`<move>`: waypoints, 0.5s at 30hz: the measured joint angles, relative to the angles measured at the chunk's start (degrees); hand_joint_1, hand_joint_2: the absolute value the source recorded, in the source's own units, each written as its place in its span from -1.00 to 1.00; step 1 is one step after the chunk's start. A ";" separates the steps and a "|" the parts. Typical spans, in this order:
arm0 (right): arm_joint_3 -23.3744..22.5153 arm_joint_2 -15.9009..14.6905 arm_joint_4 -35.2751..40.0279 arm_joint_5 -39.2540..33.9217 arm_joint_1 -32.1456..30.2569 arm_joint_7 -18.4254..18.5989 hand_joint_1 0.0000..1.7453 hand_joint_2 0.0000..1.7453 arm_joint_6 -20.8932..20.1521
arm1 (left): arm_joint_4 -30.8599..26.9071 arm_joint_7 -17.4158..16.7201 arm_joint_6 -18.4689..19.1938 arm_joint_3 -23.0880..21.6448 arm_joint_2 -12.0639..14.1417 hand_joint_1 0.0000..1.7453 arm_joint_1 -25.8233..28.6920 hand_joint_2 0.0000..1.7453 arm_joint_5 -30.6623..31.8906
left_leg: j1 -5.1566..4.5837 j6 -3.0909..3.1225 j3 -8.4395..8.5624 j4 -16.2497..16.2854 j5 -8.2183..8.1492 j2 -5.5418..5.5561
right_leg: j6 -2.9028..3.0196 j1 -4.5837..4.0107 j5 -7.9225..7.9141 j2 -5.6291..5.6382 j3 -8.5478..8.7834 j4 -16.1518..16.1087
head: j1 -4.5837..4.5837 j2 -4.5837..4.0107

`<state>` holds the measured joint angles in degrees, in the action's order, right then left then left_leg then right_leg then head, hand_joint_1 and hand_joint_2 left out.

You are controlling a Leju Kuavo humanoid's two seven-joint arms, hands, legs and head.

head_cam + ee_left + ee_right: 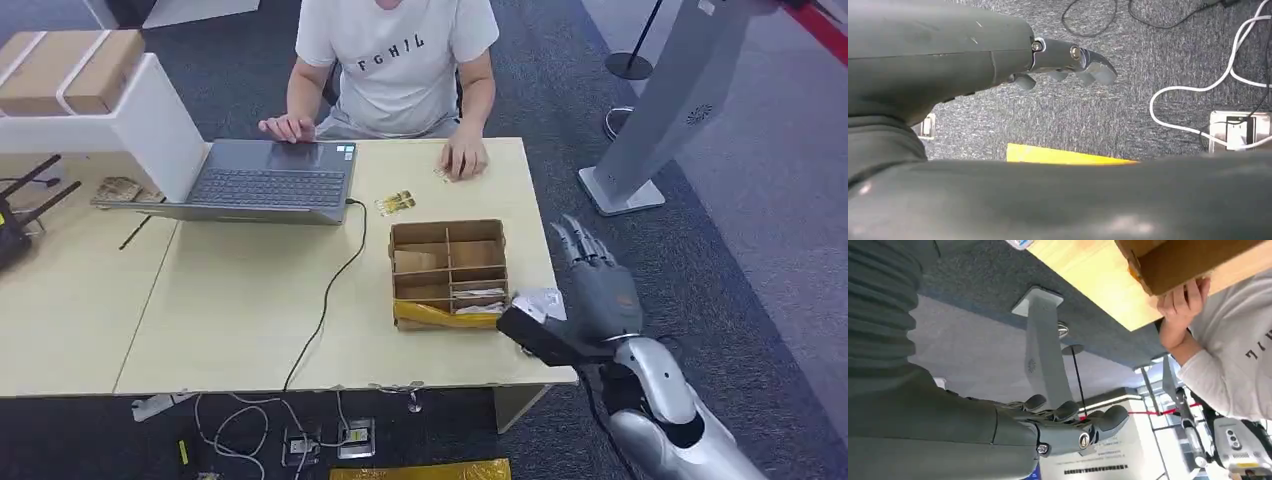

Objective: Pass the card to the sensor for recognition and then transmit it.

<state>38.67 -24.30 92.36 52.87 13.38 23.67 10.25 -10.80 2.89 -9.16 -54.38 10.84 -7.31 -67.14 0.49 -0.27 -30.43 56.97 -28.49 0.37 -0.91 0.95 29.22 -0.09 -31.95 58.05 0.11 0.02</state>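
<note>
Hovering my right hand (592, 290) off the surface (250, 310) edge, just beside the divided box (448, 272). Fingers spread, holding nothing. Cards (395, 204) lie near the laptop (262, 180); left hand (1068, 60) hangs released.

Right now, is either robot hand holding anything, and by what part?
Nothing is held. The right hand is raised beside the table with fingers apart and empty; the left hand hangs over the floor, also empty.

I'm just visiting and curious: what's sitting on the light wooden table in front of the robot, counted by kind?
Laptop: 1
Divided cardboard box: 1
Small yellow card bundle: 1
Black cable: 1
Total of these: 4
The robot's right hand hovers beside the box, holding nothing.
</note>
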 joint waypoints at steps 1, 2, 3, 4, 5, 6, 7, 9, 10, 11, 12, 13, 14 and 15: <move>0.26 0.57 -0.87 0.55 0.01 -0.24 -1.00 1.00 0.00 | 0.00 0.00 0.00 0.00 -0.02 -1.00 -0.01 -1.00 0.00 | 0.00 0.00 0.00 0.00 0.00 0.00 | 0.00 0.00 0.00 0.00 0.00 0.00 | -0.02 0.00; 0.48 0.98 -1.46 0.83 0.01 -0.50 -1.00 1.00 0.00 | 0.00 0.00 -0.02 0.00 -0.04 -1.00 -0.03 -1.00 0.02 | 0.00 0.00 0.00 0.00 0.00 0.00 | 0.00 0.00 0.00 0.00 0.00 0.00 | 0.00 0.00; 0.63 1.33 -2.03 1.14 0.03 -0.61 -1.00 1.00 0.00 | 0.00 0.00 0.00 0.00 -0.04 -1.00 -0.03 -1.00 0.04 | 0.00 0.00 0.00 0.00 0.00 0.00 | 0.00 0.00 0.00 -0.01 0.00 0.00 | 0.00 0.00; 0.81 1.77 -2.60 1.57 0.09 -0.65 -1.00 1.00 -0.04 | 0.00 0.00 0.02 0.00 -0.04 -1.00 -0.03 -1.00 0.11 | 0.00 0.00 -0.01 0.00 0.00 0.00 | 0.00 0.00 0.00 -0.01 0.00 0.00 | -0.02 0.00; 1.00 2.23 -3.25 1.96 0.16 -0.68 -1.00 1.00 -0.17 | 0.00 0.00 0.07 0.00 -0.04 -1.00 -0.03 -1.00 0.22 | 0.00 0.00 0.00 0.00 0.00 0.00 | 0.00 0.00 0.00 -0.01 0.00 0.00 | 0.00 0.00; 1.18 2.64 -3.69 2.49 0.15 -0.70 -1.00 1.00 -0.44 | 0.00 0.00 0.18 0.00 -0.04 -1.00 -0.04 -1.00 0.39 | 0.00 0.00 0.00 0.00 0.00 0.00 | 0.00 0.00 0.00 -0.01 0.00 0.00 | 0.00 0.00; 1.38 3.06 -4.06 2.95 0.16 -0.70 -1.00 1.00 -0.68 | 0.00 0.00 0.31 0.00 -0.04 -1.00 -0.05 -1.00 0.50 | 0.00 0.00 0.00 0.00 0.00 0.00 | 0.00 0.00 0.00 -0.01 0.00 0.00 | 0.00 0.00; 1.66 3.85 -4.92 3.67 0.18 -0.70 -1.00 1.00 -1.03 | 0.00 0.00 0.48 0.00 -0.04 -1.00 -0.06 -1.00 0.57 | 0.00 0.00 0.00 0.00 0.00 0.00 | 0.00 0.00 0.00 -0.01 0.00 0.00 | 0.00 0.00; 1.81 4.17 -5.40 3.78 0.20 -0.68 -1.00 1.00 -1.07 | 0.00 0.00 0.50 0.00 -0.04 -1.00 -0.06 -1.00 0.57 | 0.00 0.00 0.00 0.00 0.00 0.00 | 0.00 0.00 0.00 -0.01 0.00 0.00 | 0.00 0.00; 1.96 4.50 -5.87 3.97 0.22 -0.63 -1.00 1.00 -1.07 | 0.00 0.00 0.52 0.00 -0.04 -1.00 -0.06 -1.00 0.59 | 0.00 0.00 0.00 0.00 0.00 0.00 | 0.00 0.00 0.00 -0.01 0.00 0.00 | 0.00 0.00; 2.10 4.83 -6.32 4.31 0.25 -0.59 -1.00 1.00 -1.05 | 0.00 0.00 0.57 0.00 -0.04 -1.00 -0.06 -1.00 0.61 | 0.00 0.00 0.00 0.00 0.00 0.00 | 0.00 0.00 0.00 -0.01 0.00 0.00 | 0.00 0.00; 2.19 5.09 -6.73 4.66 0.30 -0.59 -1.00 1.00 -1.03 | 0.00 0.00 0.61 0.00 -0.04 -1.00 -0.06 -1.00 0.61 | 0.00 0.00 0.00 0.00 0.00 0.00 | 0.00 0.00 0.00 -0.01 0.00 0.00 | 0.00 0.00; 2.23 5.44 -7.21 4.93 0.36 -0.59 -1.00 1.00 -1.03 | 0.00 0.04 0.68 0.00 -0.02 -1.00 -0.06 -1.00 0.63 | 0.00 0.00 0.00 0.00 0.00 0.00 | 0.00 0.00 0.00 0.00 0.00 0.00 | 0.00 0.00; 2.25 5.68 -7.56 5.24 0.39 -0.59 -1.00 1.00 -1.05 | 0.00 0.09 0.81 0.00 -0.02 -1.00 -0.06 -1.00 0.70 | 0.00 0.00 0.00 0.00 0.00 0.00 | 0.00 0.00 0.00 -0.01 0.00 0.00 | 0.00 0.00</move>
<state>40.92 -18.62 84.81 58.12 13.78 23.08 9.20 -10.80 2.97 -8.35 -54.38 10.82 -7.37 -66.44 0.49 -0.27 -30.43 56.97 -28.48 0.37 -0.91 0.95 29.22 -0.09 -31.95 58.05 0.11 0.02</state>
